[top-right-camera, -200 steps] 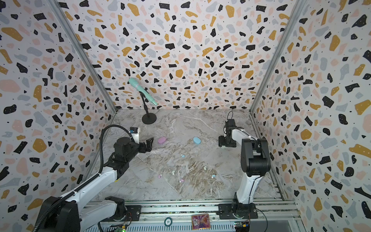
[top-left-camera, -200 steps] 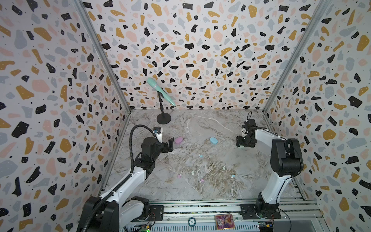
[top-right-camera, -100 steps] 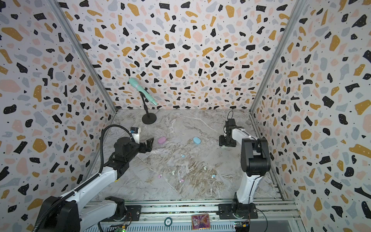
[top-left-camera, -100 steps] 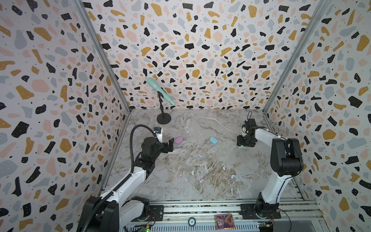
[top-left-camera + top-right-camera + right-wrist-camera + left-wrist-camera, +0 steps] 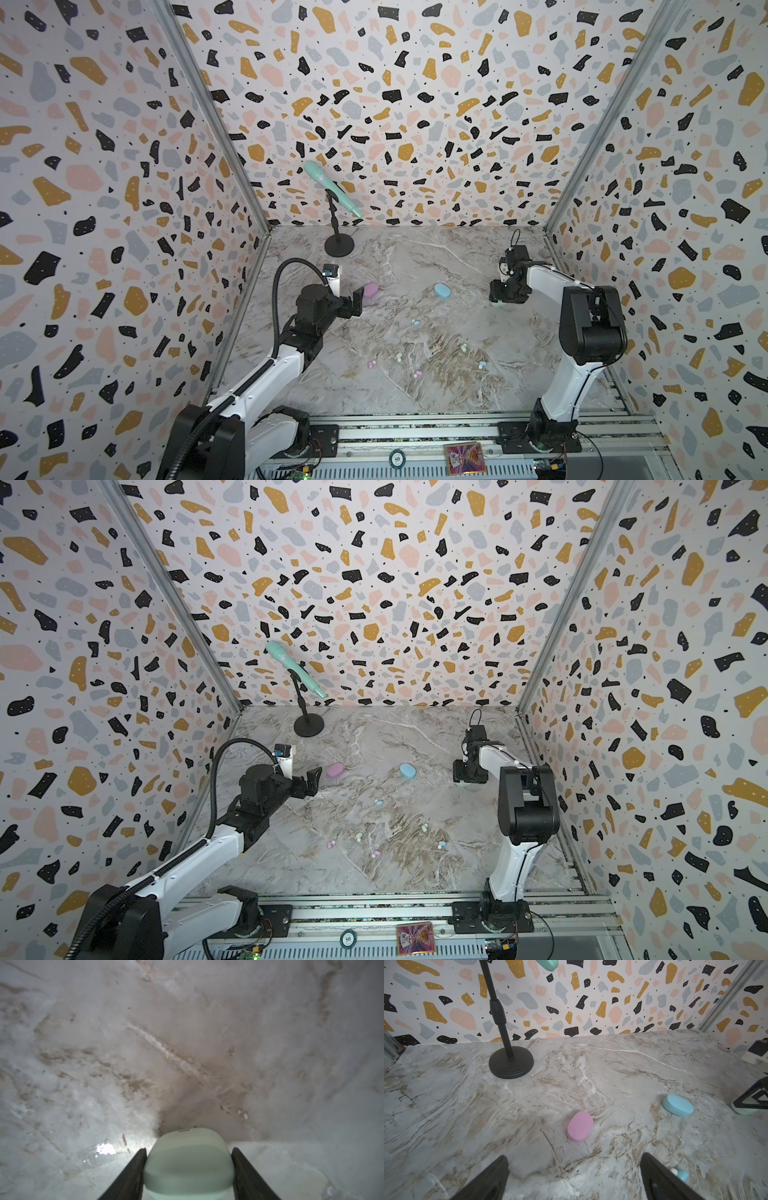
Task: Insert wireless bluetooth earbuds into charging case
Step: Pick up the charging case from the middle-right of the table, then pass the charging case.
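Right wrist view, right gripper (image 5: 188,1149) pinching mint case (image 5: 188,1165), left gripper (image 5: 574,1155) spread wide near pink case (image 5: 580,1126).

Blurred mint case (image 5: 188,1165) — cut off by the wrist view's edge.

Left arm (image 5: 266,370) stretched forward and inward, wrist near level. Left gripper (image 5: 575,1159) spread wide, nothing between fingers. Right arm (image 5: 582,316) folded, elbow high, forearm reaching back, wrist pointed down. Right gripper (image 5: 188,1150) low, fingers against both sides of mint case (image 5: 188,1167).
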You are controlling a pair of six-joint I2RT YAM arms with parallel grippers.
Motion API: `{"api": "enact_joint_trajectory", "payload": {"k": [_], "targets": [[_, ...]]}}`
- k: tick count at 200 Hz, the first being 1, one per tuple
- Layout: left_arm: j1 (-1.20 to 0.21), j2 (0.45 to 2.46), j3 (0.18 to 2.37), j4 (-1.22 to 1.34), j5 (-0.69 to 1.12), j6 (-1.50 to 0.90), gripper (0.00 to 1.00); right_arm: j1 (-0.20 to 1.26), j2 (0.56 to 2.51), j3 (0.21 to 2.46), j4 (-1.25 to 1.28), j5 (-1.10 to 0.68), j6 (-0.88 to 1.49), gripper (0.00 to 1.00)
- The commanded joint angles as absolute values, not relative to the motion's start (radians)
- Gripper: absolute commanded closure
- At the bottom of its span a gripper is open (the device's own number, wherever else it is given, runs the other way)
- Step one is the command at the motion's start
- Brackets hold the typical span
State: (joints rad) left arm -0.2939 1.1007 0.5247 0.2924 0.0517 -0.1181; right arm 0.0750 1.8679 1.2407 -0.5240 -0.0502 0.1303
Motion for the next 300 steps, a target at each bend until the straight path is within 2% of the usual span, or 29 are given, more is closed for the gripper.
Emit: {"api": "enact_joint_trajectory", "payload": {"k": [1,54,94,139,207,300], "targets": [[-0.326,1.112,0.559,0.345,0.065,-0.095,0.00,0.112,1.776,1.256,-0.585,-0.074,0.138,0.46],[-0.476,1.162,0.565,0.432,0.077,0.001,0.00,0.196,1.608,1.256,-0.699,-0.115,0.145,0.46],[-0.569,1.235,0.572,0.546,0.134,0.087,0.00,0.314,1.514,1.306,-0.797,-0.168,0.150,0.46],[-0.652,1.282,0.519,0.763,0.282,0.167,0.00,0.468,1.480,1.393,-0.894,-0.222,0.175,0.46],[-0.722,1.317,0.529,0.793,0.392,0.210,0.00,0.620,1.473,1.479,-0.967,-0.272,0.228,0.45],[-0.810,1.372,0.503,0.962,0.235,0.218,0.02,0.670,1.460,1.491,-0.921,-0.293,0.357,0.46]]}}
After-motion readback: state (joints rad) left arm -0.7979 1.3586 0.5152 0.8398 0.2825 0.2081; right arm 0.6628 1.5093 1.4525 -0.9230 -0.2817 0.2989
